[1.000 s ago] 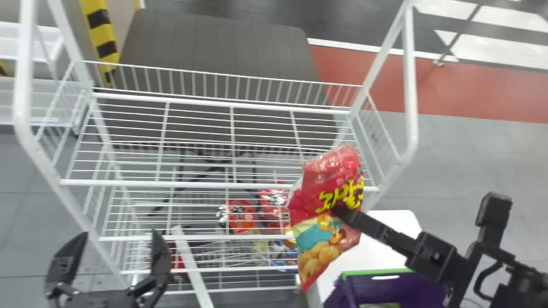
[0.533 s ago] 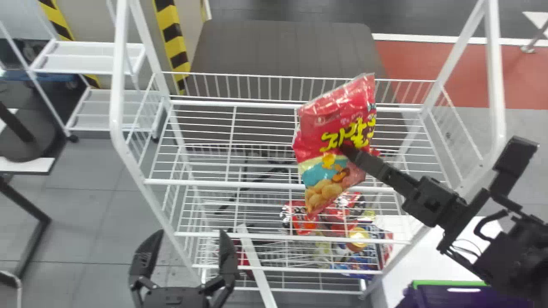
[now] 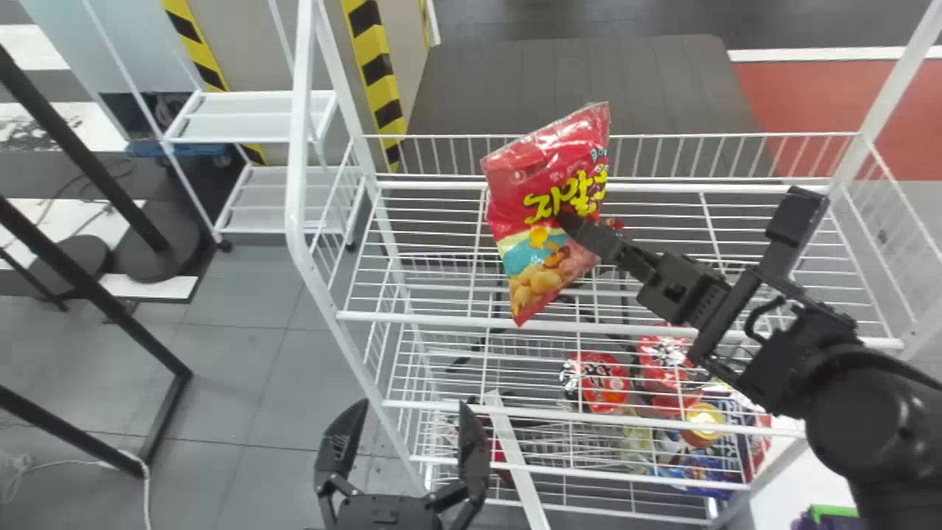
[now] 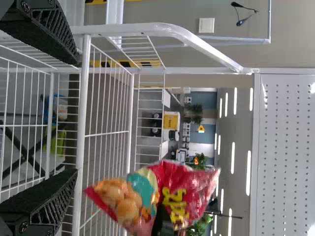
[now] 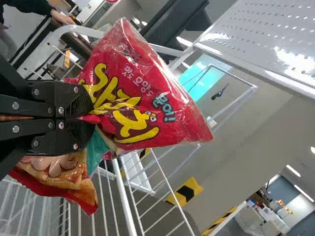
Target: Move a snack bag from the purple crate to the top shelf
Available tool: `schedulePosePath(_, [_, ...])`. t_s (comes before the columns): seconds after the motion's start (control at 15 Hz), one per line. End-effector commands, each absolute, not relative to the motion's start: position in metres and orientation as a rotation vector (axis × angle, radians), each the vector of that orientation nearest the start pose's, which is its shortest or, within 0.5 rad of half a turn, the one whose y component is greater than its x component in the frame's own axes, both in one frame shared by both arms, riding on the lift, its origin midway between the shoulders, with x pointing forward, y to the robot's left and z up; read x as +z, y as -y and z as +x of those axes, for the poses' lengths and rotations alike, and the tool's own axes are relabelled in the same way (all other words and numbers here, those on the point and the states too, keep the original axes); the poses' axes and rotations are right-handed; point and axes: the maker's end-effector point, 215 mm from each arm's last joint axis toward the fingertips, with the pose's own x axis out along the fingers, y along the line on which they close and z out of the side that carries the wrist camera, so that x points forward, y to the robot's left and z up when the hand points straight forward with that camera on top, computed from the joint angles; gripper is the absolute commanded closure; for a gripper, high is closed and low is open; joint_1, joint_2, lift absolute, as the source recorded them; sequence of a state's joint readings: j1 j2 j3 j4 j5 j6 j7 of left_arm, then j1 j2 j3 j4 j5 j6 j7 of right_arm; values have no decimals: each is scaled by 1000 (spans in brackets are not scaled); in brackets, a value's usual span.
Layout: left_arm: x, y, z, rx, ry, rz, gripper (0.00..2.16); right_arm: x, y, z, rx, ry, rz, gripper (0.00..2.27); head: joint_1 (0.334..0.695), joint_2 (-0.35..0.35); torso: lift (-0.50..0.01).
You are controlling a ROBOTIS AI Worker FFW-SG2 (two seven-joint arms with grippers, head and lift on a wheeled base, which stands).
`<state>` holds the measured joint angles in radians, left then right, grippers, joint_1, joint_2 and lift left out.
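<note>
The right tool (image 3: 570, 223) pinches the snack bag (image 3: 544, 169) around its middle, gathering the glossy red film into creases; the bag tilts, puffed, with crimped ends and sharp corners, above the top shelf (image 3: 441, 319) of slim white wires and rounded tube rails. Beneath lie shiny, crinkled packets (image 3: 603, 383). The left tool (image 3: 407, 419), its matte black fingers slatted and wedge-shaped, stands spread beside the rack. Near the smooth white counter (image 3: 784, 471) shows the purple crate's green rim (image 3: 835, 511).

Snack bag (image 5: 142, 93) in end effector (image 5: 88, 115)
</note>
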<state>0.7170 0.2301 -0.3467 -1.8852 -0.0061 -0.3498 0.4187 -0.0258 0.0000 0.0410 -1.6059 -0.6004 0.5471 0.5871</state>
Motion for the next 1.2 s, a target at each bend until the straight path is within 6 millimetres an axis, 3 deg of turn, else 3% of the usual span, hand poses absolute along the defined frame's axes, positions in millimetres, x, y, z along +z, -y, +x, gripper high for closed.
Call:
schedulePosePath(0.0, [-418,-157,321,9,-89,-25,-2,-352,9,556,787,-254,688,2148,695,156,0])
schedulePosePath(0.27, [-417,-162,320,15,-73,-31,-2,-356,-15,593,772,-219,644,2145,695,196,0])
schedulePosePath(0.47, [-415,-163,321,16,-68,-32,-2,-373,-25,604,773,-250,612,2142,695,215,0])
schedulePosePath(0.73, [-415,-164,321,16,-66,-34,-2,-379,-9,629,719,-231,564,2084,695,214,0])
schedulePosePath(0.93, [-413,-164,321,15,-56,-36,-2,-385,-10,638,717,-258,547,1851,695,199,0])
schedulePosePath(1.13, [-411,-164,320,14,-49,-40,-2,-389,-24,632,750,-286,535,1335,695,202,0])
